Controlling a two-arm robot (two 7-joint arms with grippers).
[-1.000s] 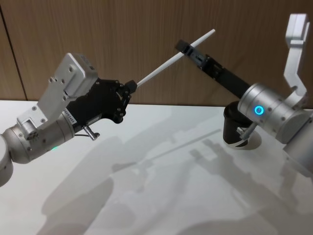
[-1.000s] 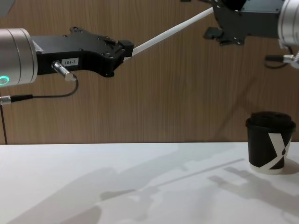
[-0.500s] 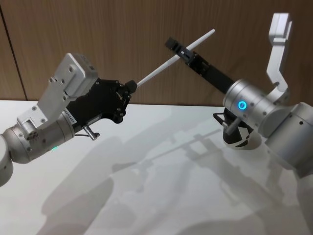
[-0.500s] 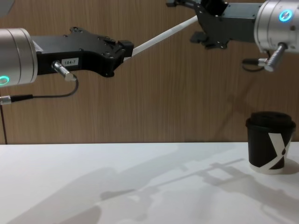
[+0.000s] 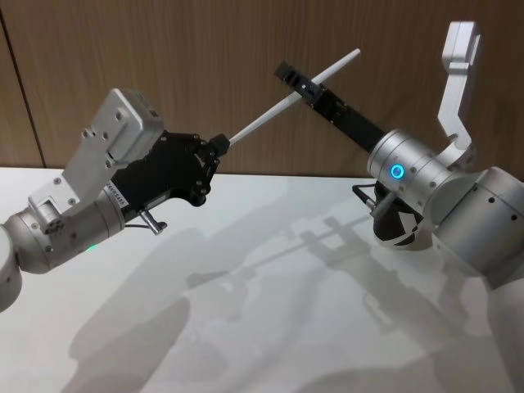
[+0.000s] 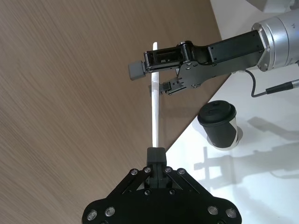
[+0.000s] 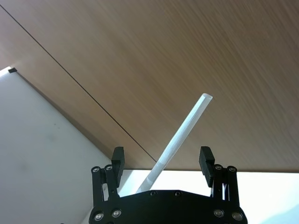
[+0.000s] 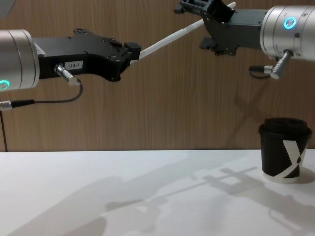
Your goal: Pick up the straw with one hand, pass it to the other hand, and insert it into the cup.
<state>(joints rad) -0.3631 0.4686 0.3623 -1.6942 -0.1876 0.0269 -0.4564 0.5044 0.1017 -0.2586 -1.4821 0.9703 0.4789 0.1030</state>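
Gripping the lower end of the straw (image 8: 167,40), the left gripper (image 8: 134,49) reaches in from the left, high above the white table (image 8: 98,196), with its fingers closed tight on that end. A small white label (image 8: 74,65) on its black body reads "184-7", and a green light glows on the silver wrist behind it. From that grip the straw slants up and to the right, crossing in front of the wooden wall (image 8: 162,108). Its upper part passes between the fingers of the right gripper (image 7: 161,156), which comes in from the right at about the same height. Those fingers stand spread wide on either side of the straw, with a clear gap to each one in the right wrist view, so they hold nothing. A blue light ring (image 8: 290,22) shows on the right wrist. Far to the right and well below both grippers, the black cup (image 8: 285,155) stands upright on the table with its lid on, showing a white X-like mark on its side.
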